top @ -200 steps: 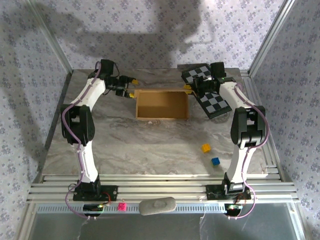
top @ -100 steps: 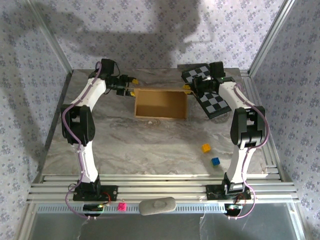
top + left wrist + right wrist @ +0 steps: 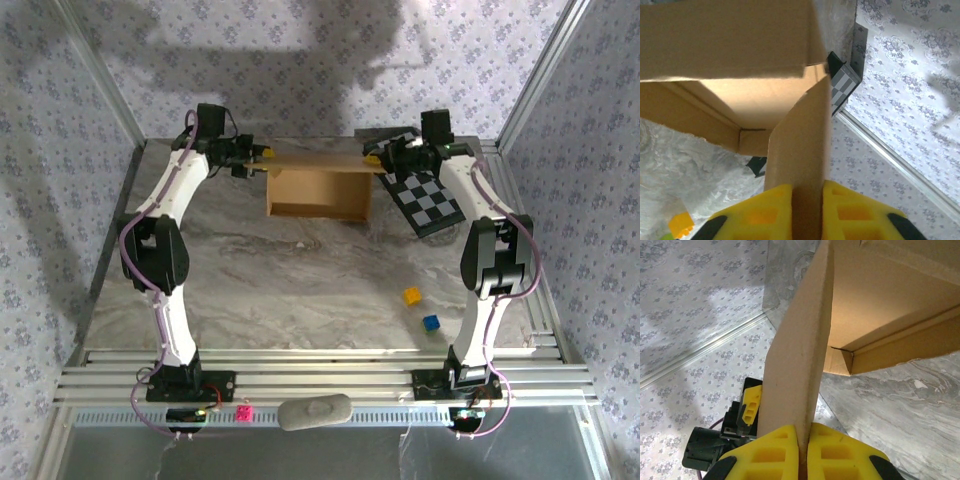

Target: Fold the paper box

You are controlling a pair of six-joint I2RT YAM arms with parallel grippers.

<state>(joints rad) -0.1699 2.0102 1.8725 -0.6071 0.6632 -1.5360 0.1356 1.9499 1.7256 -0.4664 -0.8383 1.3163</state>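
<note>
- the paper box (image 3: pixel 318 192) is sitting at the far side of the counter (image 3: pixel 300 285), tipped so that its open side is facing back toward the arm bases; whether its lower edge is resting on the counter i cannot tell.
- its long axis is running left to right, straight across the gap between the two arms.
- the left end effector (image 3: pixel 264 157) is pinching the left end of the long lid panel at the box's far side, its yellow fingers (image 3: pixel 770 210) pressing flat on either side of the sheet.
- the right end effector (image 3: pixel 374 158) is clamping the right end of the same panel in the same way.
- so the box is lying to the right of the left end effector and to the left of the right one, with neither arm nearer: each is holding one end of the long lid panel.
- the checkered board (image 3: pixel 432 200) is lying just beside the box's right end, under the right arm.
- judging from this, the coming fold is depending on both ends turning together about that long axis.
</note>
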